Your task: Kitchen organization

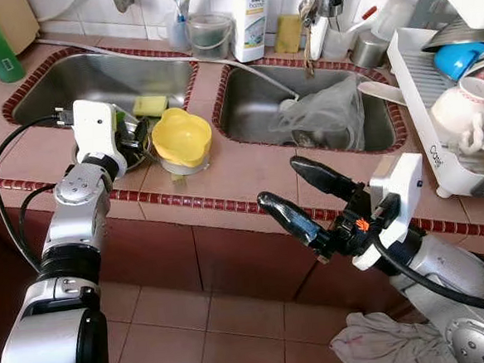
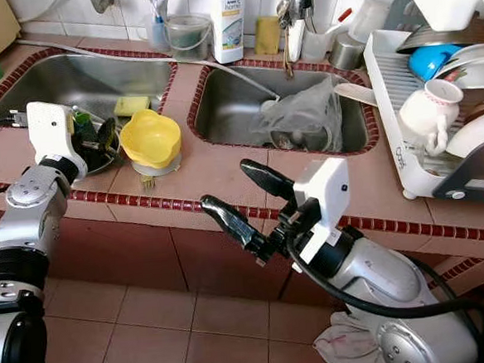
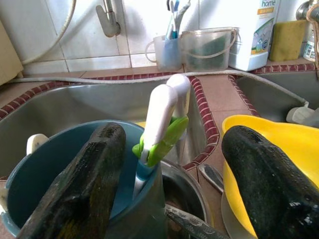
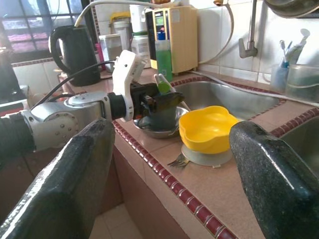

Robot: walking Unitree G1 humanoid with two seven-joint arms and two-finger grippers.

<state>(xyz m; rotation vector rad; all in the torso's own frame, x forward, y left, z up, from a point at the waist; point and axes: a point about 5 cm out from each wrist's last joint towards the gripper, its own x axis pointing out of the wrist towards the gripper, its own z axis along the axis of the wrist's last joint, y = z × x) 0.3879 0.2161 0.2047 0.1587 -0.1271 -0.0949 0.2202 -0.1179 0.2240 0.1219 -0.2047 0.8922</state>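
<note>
1. The yellow bowl (image 1: 181,136) sits on a pale plate (image 4: 205,156) on the tiled desk (image 1: 242,177), on the strip between the two sinks, and serves as the landmark here.
2. The left hand (image 1: 133,138) is just beside the yellow bowl, on its left-sink side, over a steel bowl (image 4: 160,128) that stands touching or nearly touching the plate.
3. In the left wrist view its two black fingers (image 3: 79,191) stand wide apart; one lies over the rim of a dark blue cup (image 3: 60,164), the other in front of the yellow bowl. They grip nothing.
4. The blue cup holds a white and green utensil (image 3: 162,122) standing upright; the cup sits in the steel bowl beside the yellow bowl.
5. A fork (image 4: 178,160) lies on the desk at the front edge of the plate under the yellow bowl.
6. A yellow sponge (image 1: 150,105) lies in the left sink just behind the yellow bowl.
7. The right hand (image 1: 303,196) hangs in front of the desk's red-tiled edge, well apart from the yellow bowl towards the right sink, its fingers spread wide and empty.
8. The right sink (image 1: 249,106), on the far side of the yellow bowl, holds a clear plastic bag (image 1: 324,113).
9. Farther right than that stands a white dish rack (image 1: 420,111) with a white cup (image 1: 461,108).
</note>
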